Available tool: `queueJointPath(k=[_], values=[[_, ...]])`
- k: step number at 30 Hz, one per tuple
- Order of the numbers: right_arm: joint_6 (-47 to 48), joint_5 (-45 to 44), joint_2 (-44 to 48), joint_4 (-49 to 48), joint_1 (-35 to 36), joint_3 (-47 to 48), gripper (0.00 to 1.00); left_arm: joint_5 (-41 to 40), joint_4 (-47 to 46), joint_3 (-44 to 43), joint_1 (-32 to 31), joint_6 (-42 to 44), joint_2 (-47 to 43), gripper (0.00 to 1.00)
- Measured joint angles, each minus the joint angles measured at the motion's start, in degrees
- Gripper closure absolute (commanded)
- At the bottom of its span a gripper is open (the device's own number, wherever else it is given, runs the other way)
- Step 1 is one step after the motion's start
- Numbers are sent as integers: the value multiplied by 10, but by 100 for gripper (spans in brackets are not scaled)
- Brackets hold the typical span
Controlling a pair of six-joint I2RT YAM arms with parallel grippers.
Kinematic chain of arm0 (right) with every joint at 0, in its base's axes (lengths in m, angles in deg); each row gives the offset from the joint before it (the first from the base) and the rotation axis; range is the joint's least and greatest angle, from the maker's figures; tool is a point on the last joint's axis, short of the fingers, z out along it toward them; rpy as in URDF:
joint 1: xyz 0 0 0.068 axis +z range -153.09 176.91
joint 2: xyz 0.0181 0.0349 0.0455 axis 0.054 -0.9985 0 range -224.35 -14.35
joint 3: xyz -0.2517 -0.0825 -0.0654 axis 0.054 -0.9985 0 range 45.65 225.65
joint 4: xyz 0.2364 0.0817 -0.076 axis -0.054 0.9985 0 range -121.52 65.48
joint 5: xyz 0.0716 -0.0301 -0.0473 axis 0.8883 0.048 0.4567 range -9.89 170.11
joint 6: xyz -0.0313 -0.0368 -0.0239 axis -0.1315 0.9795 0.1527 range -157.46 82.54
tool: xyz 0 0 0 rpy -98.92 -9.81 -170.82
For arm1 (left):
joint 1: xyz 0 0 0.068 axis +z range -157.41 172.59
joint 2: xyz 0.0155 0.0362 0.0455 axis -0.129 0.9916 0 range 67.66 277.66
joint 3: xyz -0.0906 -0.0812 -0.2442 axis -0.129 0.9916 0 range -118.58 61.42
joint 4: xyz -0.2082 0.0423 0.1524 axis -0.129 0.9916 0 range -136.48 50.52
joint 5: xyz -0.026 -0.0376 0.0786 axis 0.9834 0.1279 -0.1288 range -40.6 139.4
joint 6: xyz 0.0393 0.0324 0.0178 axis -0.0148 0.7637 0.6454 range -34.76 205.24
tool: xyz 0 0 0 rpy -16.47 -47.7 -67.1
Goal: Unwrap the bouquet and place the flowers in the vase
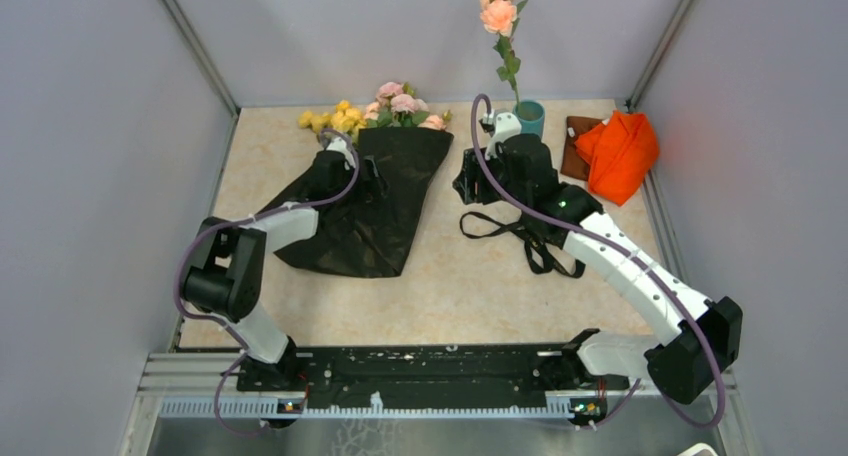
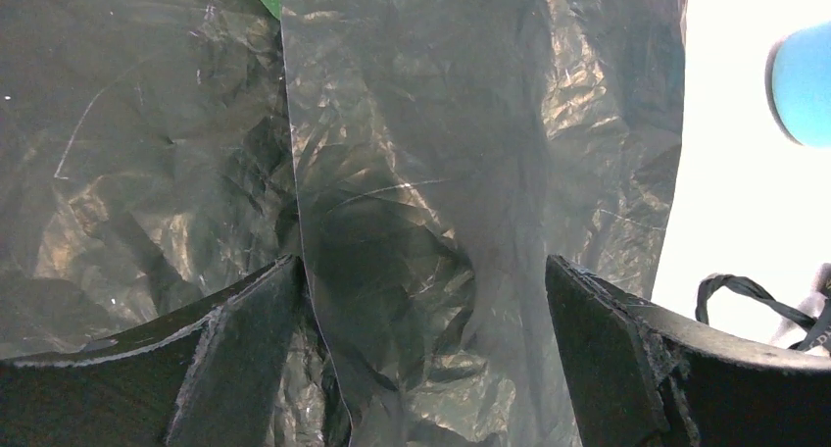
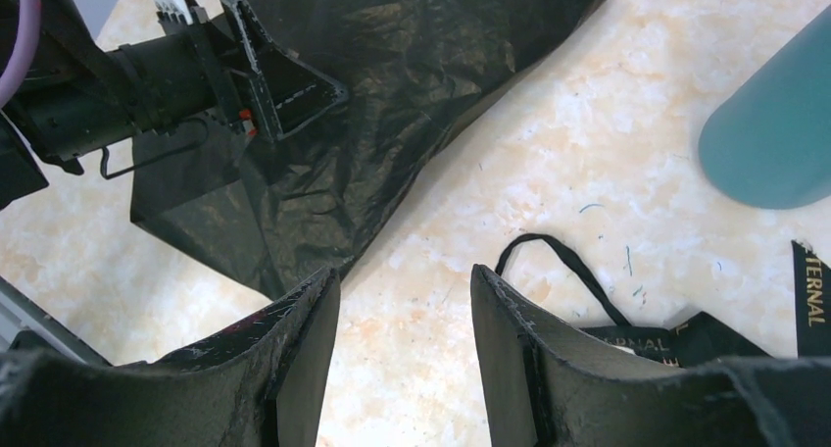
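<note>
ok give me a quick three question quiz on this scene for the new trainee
1. True or false: the black ribbon is tied round the black wrapping sheet.
2. What stands in the vase? A nothing; B a tall peach rose stem; C the black ribbon.
3. Fill the gap: the left gripper is over the black wrapping sheet with its jaws ____.

Key: 1 false, the ribbon lies loose on the table apart from the sheet; 2 B; 3 open.
</note>
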Motion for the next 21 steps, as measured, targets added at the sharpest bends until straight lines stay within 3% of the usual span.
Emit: queueJointPath(k=[11, 21], values=[[5, -17, 5, 11, 0, 0, 48, 112, -15, 0, -13, -8, -4, 1], [10, -30, 43, 23, 0, 0, 48, 172, -30, -16, -145, -10, -23, 1]])
